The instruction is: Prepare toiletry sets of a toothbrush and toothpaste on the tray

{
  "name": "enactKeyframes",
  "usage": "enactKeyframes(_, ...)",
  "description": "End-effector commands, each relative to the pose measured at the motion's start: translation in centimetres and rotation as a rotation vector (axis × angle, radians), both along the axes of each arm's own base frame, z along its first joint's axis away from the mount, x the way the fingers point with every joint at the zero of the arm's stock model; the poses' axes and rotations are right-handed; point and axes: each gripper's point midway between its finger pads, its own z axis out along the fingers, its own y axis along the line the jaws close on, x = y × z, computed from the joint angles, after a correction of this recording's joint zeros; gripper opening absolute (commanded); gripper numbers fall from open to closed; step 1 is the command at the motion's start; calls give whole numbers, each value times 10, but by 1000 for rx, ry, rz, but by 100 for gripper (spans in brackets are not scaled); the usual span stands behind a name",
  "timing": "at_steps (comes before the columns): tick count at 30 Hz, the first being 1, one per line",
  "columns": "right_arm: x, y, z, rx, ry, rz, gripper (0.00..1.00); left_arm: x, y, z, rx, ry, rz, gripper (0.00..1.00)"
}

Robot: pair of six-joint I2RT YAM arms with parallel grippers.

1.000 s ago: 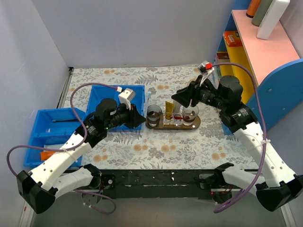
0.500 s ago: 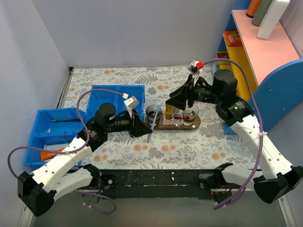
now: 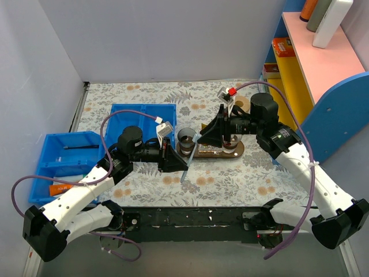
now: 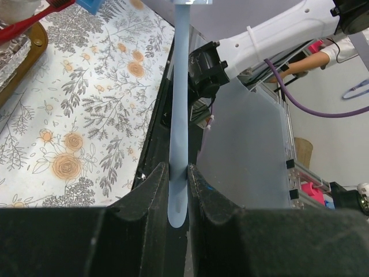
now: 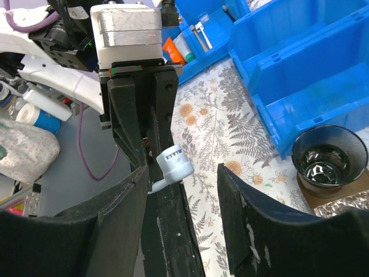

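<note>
- Top external: high above the near edge, looking down on the table [image 3: 230, 179];
- Left wrist: close along its fingers [image 4: 147, 199], facing that edge;
- Right wrist: close, facing the left gripper [image 5: 149, 163]; table shared.

We look down past our left gripper [image 4: 177, 176], whose two black fingers [image 4: 151, 193] are pressed against the lower end of a pale blue toothbrush [image 4: 180, 86]; its handle runs straight up and out of the top of the frame. To the left we see a floral tablecloth [image 4: 86, 115], and in the upper left corner the rounded brown end of the tray [image 4: 36, 38] with a red toothbrush [image 4: 34, 19] above it. To the right we see a white robot arm [image 4: 282, 32] with a black joint, and a purple cable [image 4: 311, 109] looping beneath it.
</note>
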Motion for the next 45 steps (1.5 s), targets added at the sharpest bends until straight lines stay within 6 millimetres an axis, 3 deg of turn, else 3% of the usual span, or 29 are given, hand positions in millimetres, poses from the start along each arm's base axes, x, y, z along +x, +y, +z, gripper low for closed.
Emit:
enactKeyframes(1,-13,4,15,56,-45,49,58,-13,1,5,-30,-12,-60,0)
enactKeyframes(8,-23,11,16,79,-34,81,52,-14,2,7,-35,-13,-61,0)
enactKeyframes(16,-32,12,6,82,-2,106,40,-15,1,11,-51,-19,-73,0)
enactKeyframes(21,-36,12,9,119,-8,114,31,-18,-1,7,-48,-3,-101,0)
enactKeyframes(35,-35,12,19,178,-32,95,38,-23,0,11,-72,-14,-112,0)
enactKeyframes(38,-36,12,22,187,-37,98,31,-23,1,11,-77,-16,-108,0)
enactKeyframes(45,-34,12,16,180,-28,85,1,-22,1,9,-73,-7,-97,0)
